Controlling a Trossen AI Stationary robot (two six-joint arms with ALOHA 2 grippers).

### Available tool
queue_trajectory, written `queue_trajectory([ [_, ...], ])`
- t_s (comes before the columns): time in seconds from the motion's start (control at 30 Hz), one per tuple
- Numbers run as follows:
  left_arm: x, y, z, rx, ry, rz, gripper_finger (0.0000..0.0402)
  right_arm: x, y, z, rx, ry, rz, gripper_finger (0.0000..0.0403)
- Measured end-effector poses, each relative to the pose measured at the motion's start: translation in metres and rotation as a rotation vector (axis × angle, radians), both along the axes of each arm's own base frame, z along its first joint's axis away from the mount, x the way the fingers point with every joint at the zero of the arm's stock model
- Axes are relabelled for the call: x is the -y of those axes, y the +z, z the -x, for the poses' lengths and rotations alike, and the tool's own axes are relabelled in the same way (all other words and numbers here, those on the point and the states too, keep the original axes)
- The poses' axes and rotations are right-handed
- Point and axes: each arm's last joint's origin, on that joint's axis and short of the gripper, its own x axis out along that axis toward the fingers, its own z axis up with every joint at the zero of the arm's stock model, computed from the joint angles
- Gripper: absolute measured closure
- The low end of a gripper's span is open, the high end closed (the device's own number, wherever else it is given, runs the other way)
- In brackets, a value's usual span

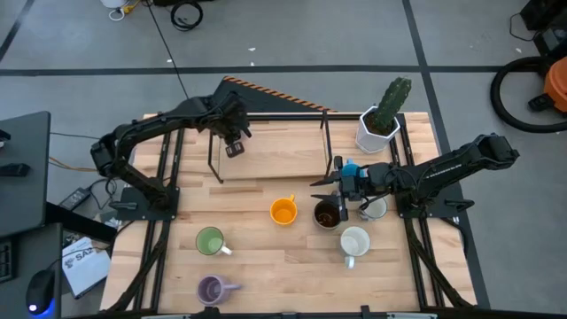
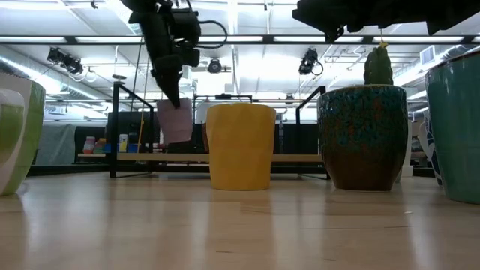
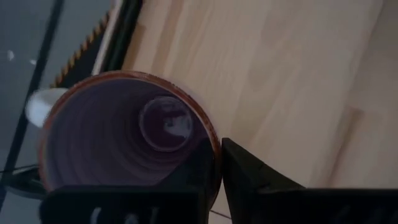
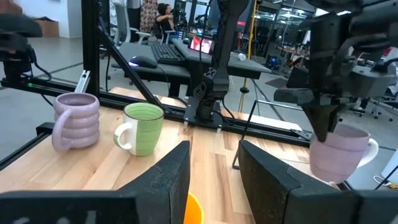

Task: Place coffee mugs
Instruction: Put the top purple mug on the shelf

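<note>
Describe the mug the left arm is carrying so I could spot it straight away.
Start at the wooden table and follow the left arm to its gripper, near the far edge beside a thin black frame. The purple mug hangs there, pinched by its rim. Unlike the other purple mug, which stands on the table near the green mug, it is in the air.

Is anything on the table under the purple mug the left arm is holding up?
No. The left pincer holds the purple mug by its rim over bare wood; the orange mug stands well aside.
</note>
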Motion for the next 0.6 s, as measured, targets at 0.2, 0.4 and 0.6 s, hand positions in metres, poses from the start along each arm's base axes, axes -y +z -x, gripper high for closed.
queue_trajectory([
  [0.2, -0.014, -0.007, -0.01, -0.042, 0.011, 0.067, 0.0377, 0.0, 0.0, 0.0, -0.002, 0.0, 0.0, 0.0261],
  [0.4, -0.016, -0.012, -0.011, -0.088, -0.015, 0.093, 0.0365, 0.0, -0.001, 0.0, -0.015, 0.0, 0.002, 0.0261],
  [0.6, -0.021, -0.013, -0.004, -0.098, 0.001, 0.134, 0.0372, 0.0, -0.002, 0.0, -0.02, 0.0, 0.003, 0.0261],
])
